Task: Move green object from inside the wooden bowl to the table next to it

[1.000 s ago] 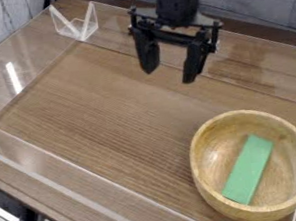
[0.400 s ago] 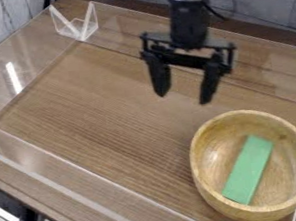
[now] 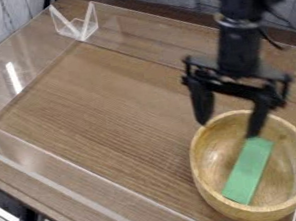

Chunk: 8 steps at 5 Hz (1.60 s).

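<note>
- Green block [image 3: 249, 168]: lies flat inside the wooden bowl [image 3: 208, 141], long axis running from about 1 o'clock to 7 o'clock, resting on the bowl floor roughly in the middle.
- Wooden bowl: upright on the table [image 3: 96, 108], at the 4 o'clock corner of the work surface; thick tan rim intact all round.
- Gripper [image 3: 234, 106]: black, two-fingered, pointing steeply down over the bowl's 12 o'clock rim. Jaws released and spread wide, nothing between them.
- Fingers: one tip sits above the rim at about 11 o'clock of the bowl; the other [image 3: 258, 117] reaches down over the bowl's interior, just above the block's upper end. Contact with the block cannot be confirmed.
- Table: brown wood grain, bordered by clear acrylic walls [image 3: 24, 56]; a small clear bracket [image 3: 74, 23] stands at the 11 o'clock corner.
</note>
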Motion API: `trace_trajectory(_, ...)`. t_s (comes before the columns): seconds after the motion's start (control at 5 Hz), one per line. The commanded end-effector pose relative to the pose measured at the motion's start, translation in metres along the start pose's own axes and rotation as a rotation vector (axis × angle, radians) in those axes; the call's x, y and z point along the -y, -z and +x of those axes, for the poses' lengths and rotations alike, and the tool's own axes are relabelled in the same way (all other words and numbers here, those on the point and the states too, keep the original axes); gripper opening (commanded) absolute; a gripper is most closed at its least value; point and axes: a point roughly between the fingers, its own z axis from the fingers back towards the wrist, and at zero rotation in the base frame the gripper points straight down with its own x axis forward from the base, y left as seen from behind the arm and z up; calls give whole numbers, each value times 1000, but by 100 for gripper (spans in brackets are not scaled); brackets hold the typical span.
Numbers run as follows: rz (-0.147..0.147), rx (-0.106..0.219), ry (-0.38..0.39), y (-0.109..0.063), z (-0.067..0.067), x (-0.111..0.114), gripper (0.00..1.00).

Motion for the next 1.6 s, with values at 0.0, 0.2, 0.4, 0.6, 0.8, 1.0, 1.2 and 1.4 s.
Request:
trace_trajectory(0.0, -30, 88, 23, -7, -5, 18, 100)
trace_trajectory(0.2, -45, 126, 32, -1, -11, 36, 100)
trace_trajectory(0.4, -42, 169, 57, 2, -13, 47, 100)
trace_trajectory(0.6, -25, 211, 69, -4, 0, 47, 100)
trace_trajectory(0.8, -13, 244, 74, -10, 10, 47, 100)
trace_trajectory(1.0, -8, 257, 28, -14, 15, 40, 100)
trace_trajectory(1.2, -12, 263, -11, -16, 17, 35, 100)
trace_trajectory(1.4, -16, 256, -35, -17, 17, 34, 100)
